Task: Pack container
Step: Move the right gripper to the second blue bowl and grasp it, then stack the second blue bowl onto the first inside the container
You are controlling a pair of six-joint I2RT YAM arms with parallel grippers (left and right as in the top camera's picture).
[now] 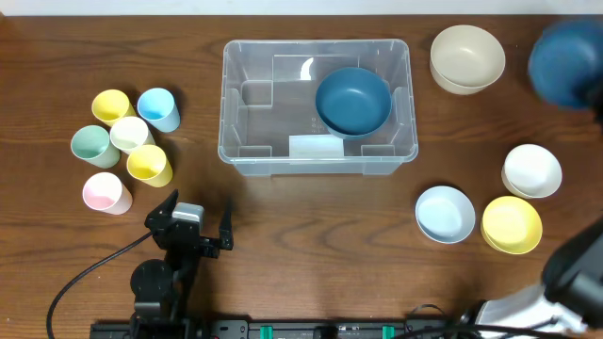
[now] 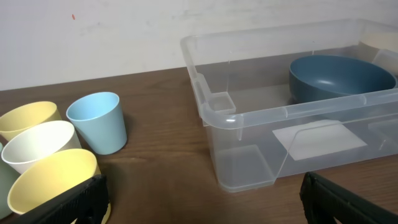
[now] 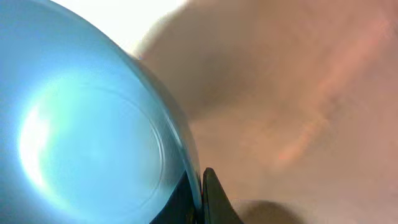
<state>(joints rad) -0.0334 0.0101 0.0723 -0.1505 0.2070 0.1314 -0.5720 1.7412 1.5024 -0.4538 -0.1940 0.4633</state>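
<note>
So, overhead is showing the large clear ribbed plastic bin (image 1: 247, 155) sitting on the brown wooden table (image 1: 311, 245) toward 12 o'clock. One dark blue round bowl (image 1: 353, 101) is lying in its 3 o'clock half.

A second dark blue bowl (image 1: 568, 61) is showing only as a blur at 2 o'clock overhead. The right wrist view is resolving it: a glossy blue wall is filling the left of frame. The right gripper (image 3: 200, 198) is pinching its rim, fingers narrow with the rim between them.

The left wrist view is giving the bin side-on: rounded corner, rimmed edge, see-through wall, dark bowl behind it.

The left gripper (image 1: 196, 221) is sitting spread wide at 7 o'clock, holding nothing, well apart from the bin.

Counting:
- Six small pastel plastic cups (image 1: 130, 135) are clustering at 9 o'clock: two yellow, one each light blue, green, white, pink.
- Loose round bowls are sitting from 1 to 5 o'clock: beige bowl (image 1: 467, 58), white bowl (image 1: 532, 169), light blue bowl (image 1: 445, 214), yellow bowl (image 1: 512, 224).
- Beige and yellow are looking like stacks; can't tell how many in each.
</note>
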